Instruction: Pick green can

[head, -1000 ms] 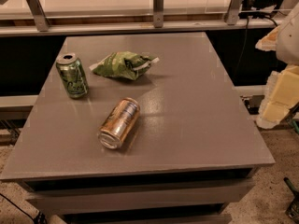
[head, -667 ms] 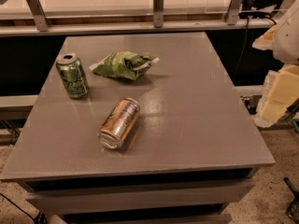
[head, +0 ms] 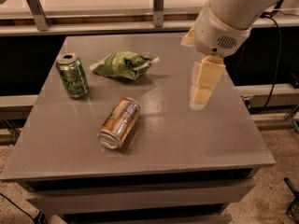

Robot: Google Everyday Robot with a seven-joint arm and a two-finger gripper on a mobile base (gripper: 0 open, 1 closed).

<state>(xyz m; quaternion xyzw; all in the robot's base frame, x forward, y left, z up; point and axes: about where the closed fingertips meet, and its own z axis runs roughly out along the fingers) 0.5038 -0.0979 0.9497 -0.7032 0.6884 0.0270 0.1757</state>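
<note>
**Arm swings in over the tabletop; green can untouched**

Camera view: a second ago the arm hung off the right edge of the tabletop (head: 187,139), beside it and not above it. Now it has come in over the right half, and the tool (head: 201,94) hangs pointing down above bare surface, near the far right corner. Whether the tool is set wide or narrow I cannot tell from here; it carries nothing that shows.

The things themselves have not stirred. The green can (head: 72,76) stands upright near the left edge, well apart from the tool. The green snack bag (head: 124,64) lies just to its right, towards the back. The gold can (head: 120,123) lies on its side nearer the front, between the middle and the left.

I judge this the opening of the reach. The tool must cross leftwards, past the bag and the gold can, before any grasp.
</note>
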